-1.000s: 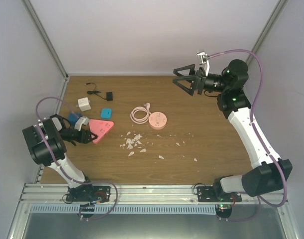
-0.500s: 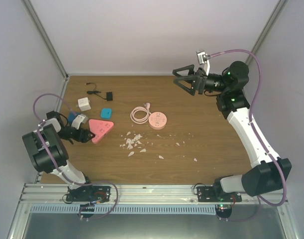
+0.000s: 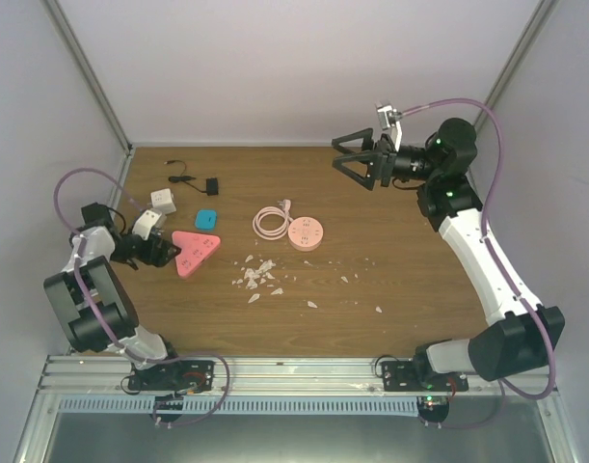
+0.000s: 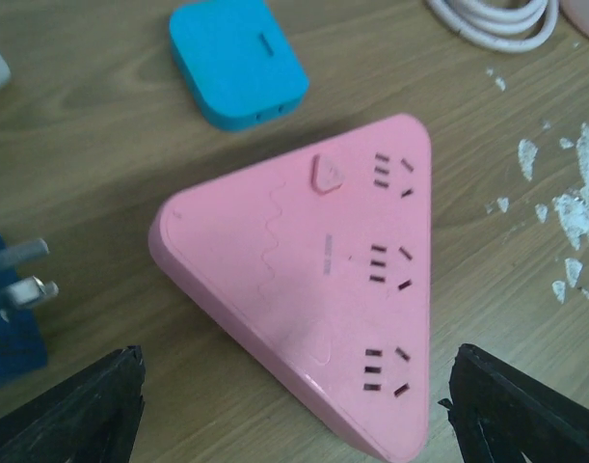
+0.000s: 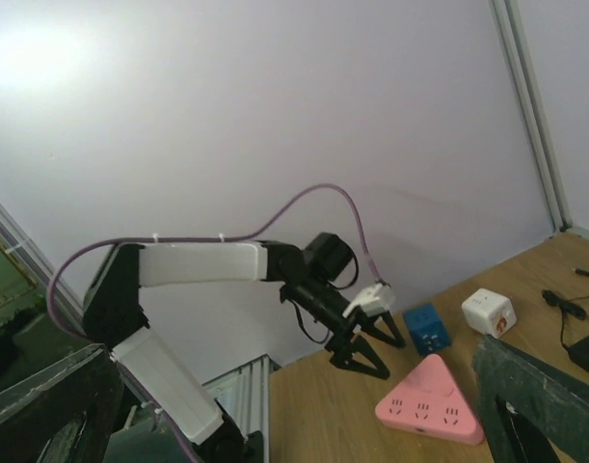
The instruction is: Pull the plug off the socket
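Wood-grain tabletop (image 3: 410,289) boxed in by pale lilac walls. Toward its left side, lying flat with its pink face up and every outlet bare, the socket (image 4: 304,289). Just off the socket's far-left corner and apart from it, the blue plug (image 4: 10,338), metal prongs free and pointing back at the socket. Left jaws spread wide at the socket's left end, a tip off either side, pinching nothing. Right jaws likewise spread and empty, held in the air well off to the socket's far right.

Judged from that: pulling step seemingly done, plug out and let go. Next, by the look of it, nothing more to grasp; only lift the left arm (image 3: 87,309) up and away from the socket without nudging it or the plug.

Around the socket:
- Teal flat block (image 4: 238,60) just beyond its far side.
- White cube adapter (image 3: 162,201) farther off to the far left, with a black lead and small box (image 3: 193,180) beyond that.
- To its right, scattered white crumbs (image 3: 258,275), then a round pink disc (image 3: 305,234) with a coiled white cable (image 3: 269,222).

None of these across a likely retreat path. Only the plug, close beside one left tip, worth minding.
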